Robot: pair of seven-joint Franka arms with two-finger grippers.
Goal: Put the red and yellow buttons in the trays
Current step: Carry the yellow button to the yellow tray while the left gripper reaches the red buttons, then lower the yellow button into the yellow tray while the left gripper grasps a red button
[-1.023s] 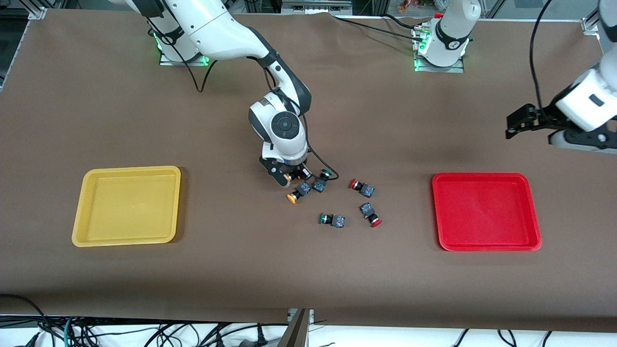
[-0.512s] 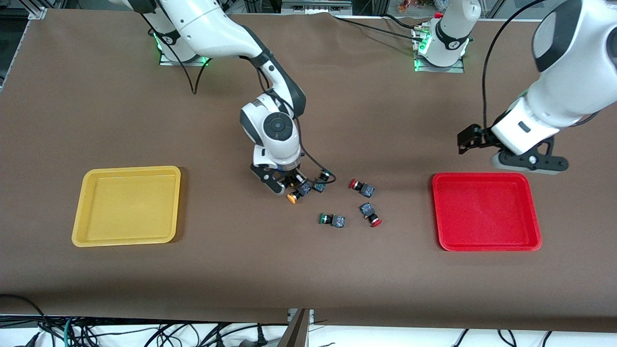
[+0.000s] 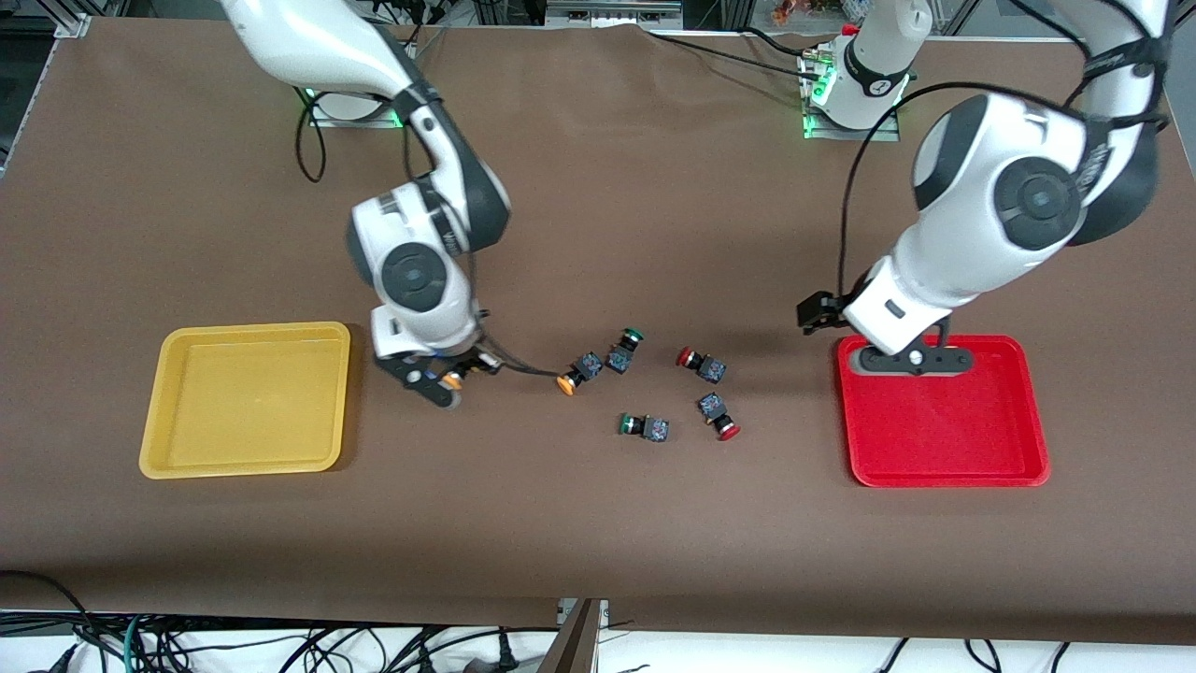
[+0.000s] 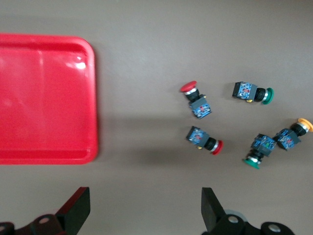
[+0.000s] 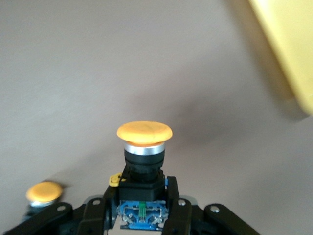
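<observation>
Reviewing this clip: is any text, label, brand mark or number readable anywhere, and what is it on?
None can be read.
Left arm's base: a small dark mark on the white column, too small to read.
Yellow-capped push-button with dark blocky body, held in the right end effector: blue and green detail on the body, no readable characters.
Yellow and red plastic trays: no markings visible.

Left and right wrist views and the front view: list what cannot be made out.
- Left wrist view: the left gripper is cut off by the edge; only its open fingertips show.
- Left wrist view: the red tray runs off the edge.
- Right wrist view: the yellow tray shows one corner only.
- Front view: the held yellow button is mostly hidden by the right gripper.
</observation>
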